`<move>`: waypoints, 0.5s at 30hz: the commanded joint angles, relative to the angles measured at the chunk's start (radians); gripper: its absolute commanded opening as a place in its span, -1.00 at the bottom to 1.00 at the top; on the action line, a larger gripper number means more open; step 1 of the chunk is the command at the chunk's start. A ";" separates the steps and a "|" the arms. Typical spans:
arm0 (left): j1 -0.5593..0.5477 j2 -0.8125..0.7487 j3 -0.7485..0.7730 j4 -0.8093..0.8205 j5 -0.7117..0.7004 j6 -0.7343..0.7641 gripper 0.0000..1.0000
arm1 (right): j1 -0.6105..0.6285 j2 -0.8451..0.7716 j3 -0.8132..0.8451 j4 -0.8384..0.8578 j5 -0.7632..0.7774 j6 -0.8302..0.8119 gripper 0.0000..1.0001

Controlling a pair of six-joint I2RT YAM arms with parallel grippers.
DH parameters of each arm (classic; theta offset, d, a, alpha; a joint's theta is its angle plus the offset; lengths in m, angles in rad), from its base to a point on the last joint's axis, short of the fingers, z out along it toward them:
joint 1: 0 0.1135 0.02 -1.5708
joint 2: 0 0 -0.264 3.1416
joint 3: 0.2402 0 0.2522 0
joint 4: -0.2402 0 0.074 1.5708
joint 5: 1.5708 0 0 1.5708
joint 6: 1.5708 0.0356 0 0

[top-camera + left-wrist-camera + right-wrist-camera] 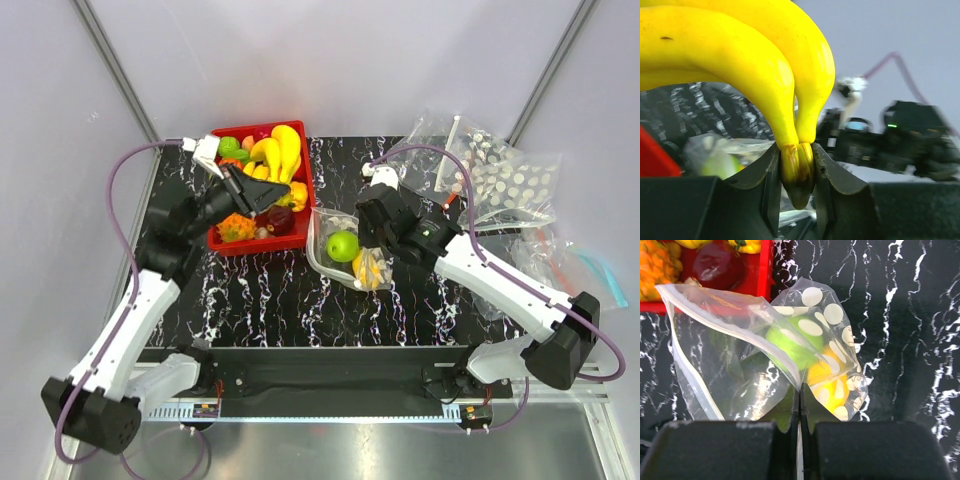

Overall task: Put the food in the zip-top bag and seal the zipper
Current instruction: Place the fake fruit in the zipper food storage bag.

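Note:
My left gripper (264, 190) (797, 170) is shut on the brown stem end of the yellow bananas (280, 152) (740, 60), held over the red tray (225, 132). The clear dotted zip-top bag (322, 240) (740, 365) lies just right of the tray, its mouth gaping toward the tray. Inside it are the green apple (342, 245) (790, 342) and the smaller yellow fruit (368, 268) (827, 385). My right gripper (362, 248) (800, 400) is shut on the bag's edge. The white zipper (690, 375) runs round the open mouth.
The red tray (757, 285) holds a spiky orange horned melon, a dark red fruit (280, 220) (715, 267) and other small fruit. Spare dotted bags (500, 175) lie at the back right, and a plain clear bag with a blue edge (590, 265) at the far right.

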 commanded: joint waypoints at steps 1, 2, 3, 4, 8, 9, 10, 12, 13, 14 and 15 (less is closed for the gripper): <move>-0.028 -0.096 -0.074 0.284 0.020 -0.184 -0.52 | -0.023 -0.013 -0.021 0.105 -0.026 0.076 -1.00; -0.036 -0.127 -0.097 0.295 0.013 -0.196 -0.52 | -0.029 -0.011 -0.024 0.111 -0.027 0.085 -1.00; -0.042 -0.136 -0.104 0.300 0.009 -0.219 -0.52 | -0.043 -0.008 -0.024 0.125 -0.030 0.101 -1.00; -0.053 -0.142 -0.111 0.301 0.007 -0.233 -0.52 | -0.049 0.001 -0.024 0.131 -0.035 0.105 -1.00; -0.090 -0.152 -0.184 0.446 0.013 -0.375 -0.53 | -0.074 0.024 -0.016 0.161 -0.049 0.130 -1.00; -0.099 -0.149 -0.215 0.517 0.009 -0.435 -0.55 | -0.075 0.027 -0.018 0.168 -0.047 0.147 -1.00; -0.116 -0.146 -0.238 0.548 -0.004 -0.466 -0.55 | -0.080 0.029 -0.027 0.175 -0.041 0.157 -1.00; -0.136 -0.135 -0.302 0.670 -0.039 -0.551 -0.56 | -0.084 0.026 -0.039 0.200 -0.033 0.194 -1.00; -0.155 -0.132 -0.319 0.706 -0.054 -0.575 -0.57 | -0.089 0.024 -0.053 0.209 -0.023 0.206 -1.00; -0.168 -0.124 -0.333 0.759 -0.069 -0.595 -0.58 | -0.092 0.021 -0.061 0.229 -0.020 0.225 -1.00; -0.179 -0.118 -0.345 0.781 -0.082 -0.622 -0.59 | -0.094 0.020 -0.067 0.240 -0.020 0.234 -1.00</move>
